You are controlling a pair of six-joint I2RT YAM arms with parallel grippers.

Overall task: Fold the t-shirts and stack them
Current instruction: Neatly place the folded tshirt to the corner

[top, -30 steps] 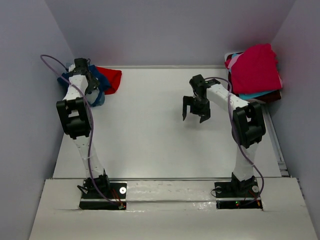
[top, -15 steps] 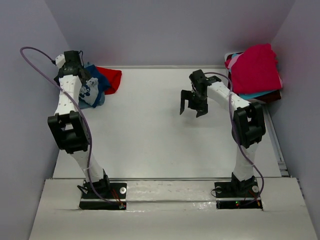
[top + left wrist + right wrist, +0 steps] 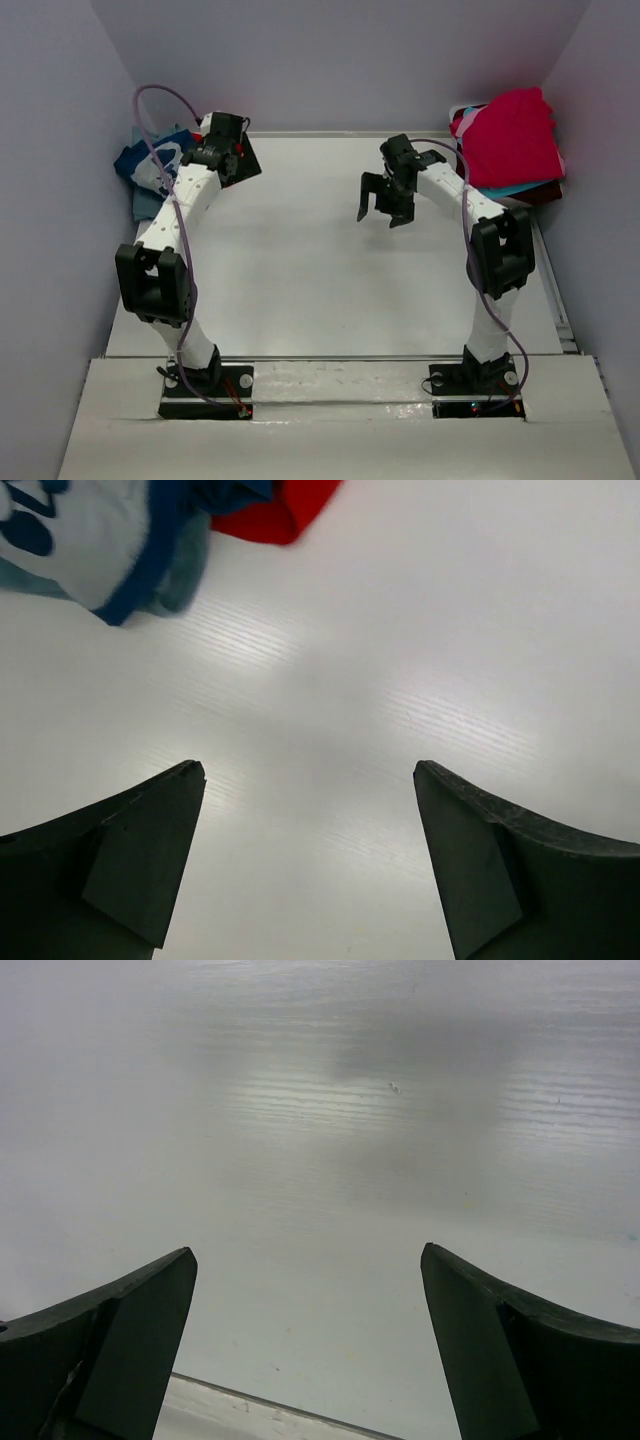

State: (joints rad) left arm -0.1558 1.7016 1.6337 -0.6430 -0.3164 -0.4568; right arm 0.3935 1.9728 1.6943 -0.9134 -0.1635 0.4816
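Note:
A loose pile of t-shirts lies at the back left: navy with a white print on top, blue-grey beneath. In the left wrist view the white-printed navy shirt, a blue-grey fold and a red shirt lie at the top left. My left gripper is open and empty over bare table, just right of the pile. A stack at the back right has a magenta shirt on top, with turquoise and maroon edges below. My right gripper is open and empty, left of that stack.
Grey walls close in the white table on the left, back and right. A rail runs along the table's right edge. In the right wrist view a table edge shows between the fingers.
My left arm has swung right, from over the left pile to the table beside it. The navy shirt's white print now shows. My right gripper has shifted slightly towards the back.

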